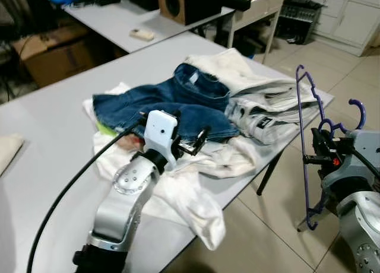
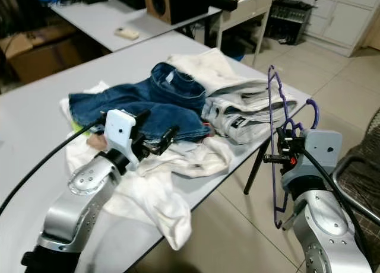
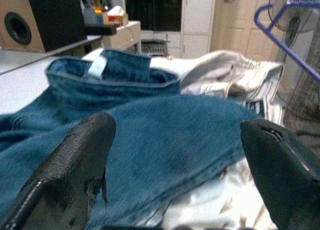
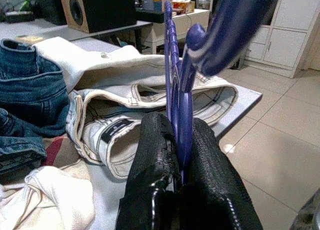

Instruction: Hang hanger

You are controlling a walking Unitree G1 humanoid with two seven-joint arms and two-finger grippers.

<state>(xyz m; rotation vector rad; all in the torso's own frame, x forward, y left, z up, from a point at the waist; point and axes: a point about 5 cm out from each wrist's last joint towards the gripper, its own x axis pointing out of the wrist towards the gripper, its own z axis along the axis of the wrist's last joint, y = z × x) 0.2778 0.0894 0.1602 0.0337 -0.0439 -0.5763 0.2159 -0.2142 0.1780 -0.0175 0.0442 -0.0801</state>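
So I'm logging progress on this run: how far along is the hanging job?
Done: the right gripper has its jaws shut on the purple hanger, held beside the table. In hand: the left gripper, jaws open, hovers at the jeans. Left: no garment is on the hanger yet.

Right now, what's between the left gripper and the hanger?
In the left eye view: blue jeans, then folded pale trousers at the table's edge, between the left gripper and the purple hanger held by the right gripper.
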